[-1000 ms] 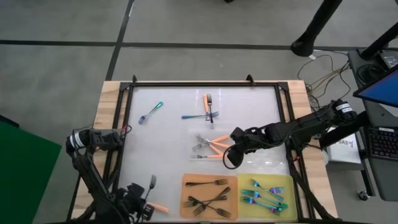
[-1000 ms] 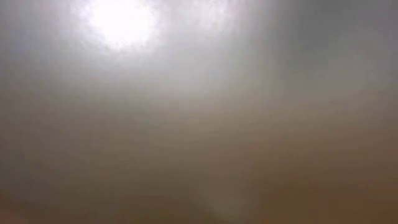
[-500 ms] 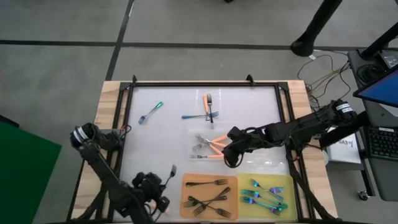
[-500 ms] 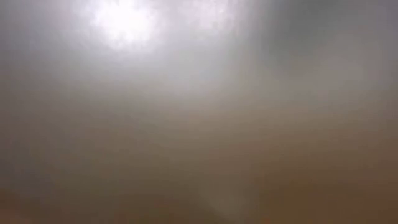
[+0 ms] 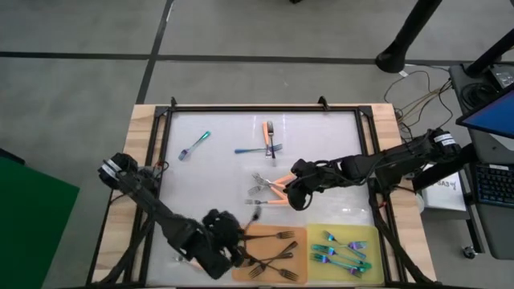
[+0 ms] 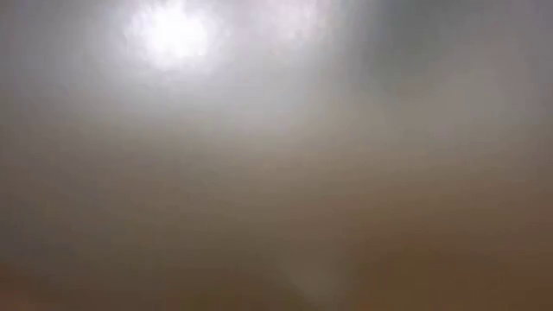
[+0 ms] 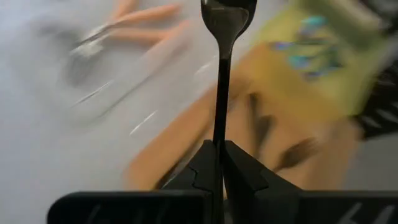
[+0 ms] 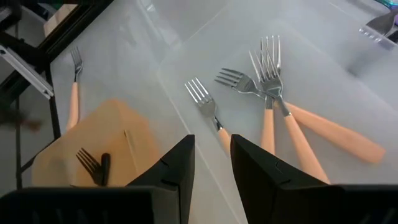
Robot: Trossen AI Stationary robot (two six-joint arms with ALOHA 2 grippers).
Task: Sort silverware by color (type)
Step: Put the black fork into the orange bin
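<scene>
In the overhead view the left hand (image 5: 241, 233) sits at the lower middle of the frame, just at the left edge of the orange mat (image 5: 299, 233). Its fingers are clamped tight on a black fork (image 7: 221, 74), which stands up out of the grip with its tines away from the wrist.

More black forks (image 5: 269, 250) lie crossed on the orange mat. To its right, blue-teal forks (image 5: 341, 249) rest on the yellow mat (image 5: 368, 233).

The right hand (image 5: 291, 197) hangs at the frame's centre over a cluster of orange-handled forks (image 8: 273, 93), fingers partly apart and holding nothing.

Toward the upper part of the bench (image 5: 225, 172) lie a blue fork (image 5: 194, 144), another blue one (image 5: 250, 149) and an orange-handled fork (image 5: 268, 135).
</scene>
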